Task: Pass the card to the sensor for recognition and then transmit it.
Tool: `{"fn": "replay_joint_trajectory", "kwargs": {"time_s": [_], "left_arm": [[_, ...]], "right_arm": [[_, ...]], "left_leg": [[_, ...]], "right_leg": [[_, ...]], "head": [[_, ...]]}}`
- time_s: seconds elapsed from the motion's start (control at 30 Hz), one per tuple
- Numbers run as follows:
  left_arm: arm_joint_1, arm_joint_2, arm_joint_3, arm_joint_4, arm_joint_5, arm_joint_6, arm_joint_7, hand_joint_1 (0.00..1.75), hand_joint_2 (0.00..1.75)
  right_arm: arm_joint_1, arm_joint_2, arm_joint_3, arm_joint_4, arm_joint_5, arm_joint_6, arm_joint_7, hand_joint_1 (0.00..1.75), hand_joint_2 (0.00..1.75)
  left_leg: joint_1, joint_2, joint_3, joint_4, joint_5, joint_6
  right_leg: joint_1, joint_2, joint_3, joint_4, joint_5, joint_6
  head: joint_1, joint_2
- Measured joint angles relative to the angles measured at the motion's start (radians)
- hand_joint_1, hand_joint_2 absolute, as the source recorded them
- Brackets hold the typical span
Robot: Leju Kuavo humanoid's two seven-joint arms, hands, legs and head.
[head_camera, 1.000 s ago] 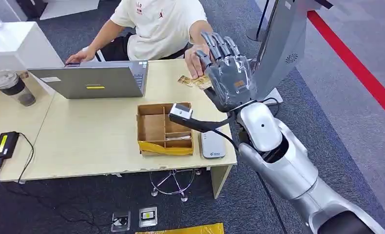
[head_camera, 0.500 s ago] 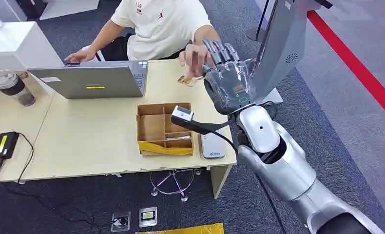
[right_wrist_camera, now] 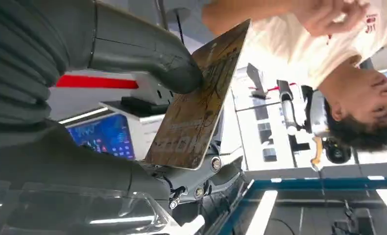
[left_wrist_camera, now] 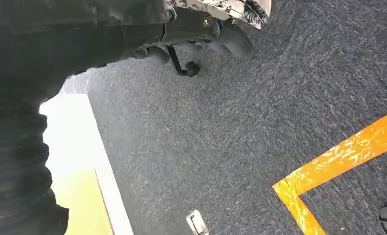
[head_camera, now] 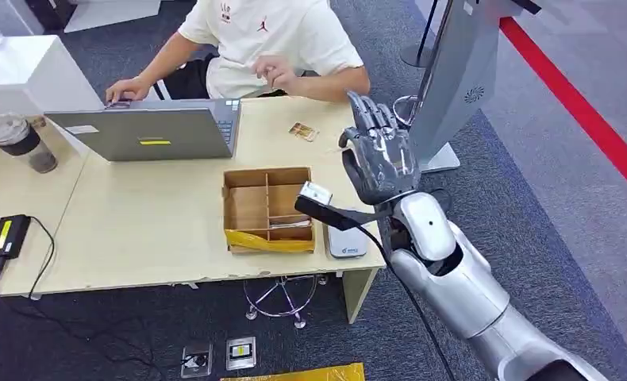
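While the right hand [head_camera: 380, 159] was raised at frame right over the pale wooden desk [head_camera: 151, 222] | its fingers [right_wrist_camera: 147, 54] gripped the brown patterned card [right_wrist_camera: 196, 107], thumb pressing its face, likely for presenting | white flat sensor [head_camera: 346, 238] lay below | left hand's fingers: cannot tell.

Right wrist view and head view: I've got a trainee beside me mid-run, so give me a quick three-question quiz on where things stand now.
1. True or false: the right hand holds a card.
2. Which lies on the table beside the divided cardboard box, on the robot's right?
A. a laptop
B. a white card reader
C. a cup
3. Fill in: the loose cards on the table lie between the laptop and the ____ hand.

Key: 1 true, the thumb presses it against the fingers. 2 B. 3 right.
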Motion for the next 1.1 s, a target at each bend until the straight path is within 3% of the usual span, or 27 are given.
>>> {"fn": "replay_joint_trajectory", "kwargs": {"time_s": [0.07,0.47,1.1], "left_arm": [[0.001,0.000,0.000,0.000,0.000,0.002,0.000,0.00,1.75],[0.001,0.000,0.000,0.000,-0.003,0.015,0.000,0.00,1.75],[0.000,-0.008,0.001,0.000,0.042,0.008,0.032,0.00,1.75]], "right_arm": [[0.010,-0.002,-0.003,0.026,-0.012,-0.018,0.001,1.75,1.75],[0.065,-0.005,0.000,0.172,-0.079,-0.100,-0.030,1.75,1.75],[0.084,0.140,0.032,0.399,-0.085,-0.104,-0.104,1.75,1.75]], "left_leg": [[0.000,0.000,0.000,0.000,0.000,0.000],[0.000,0.000,0.000,0.000,0.000,0.000],[0.000,0.000,0.000,0.000,0.000,-0.001]], "right_leg": [[0.000,0.000,0.000,0.000,0.000,0.000],[0.000,0.000,0.000,0.000,0.000,0.000],[0.000,0.000,0.000,0.000,0.000,0.000]], "head": [[0.000,0.000],[0.000,0.000],[0.000,0.000]]}}
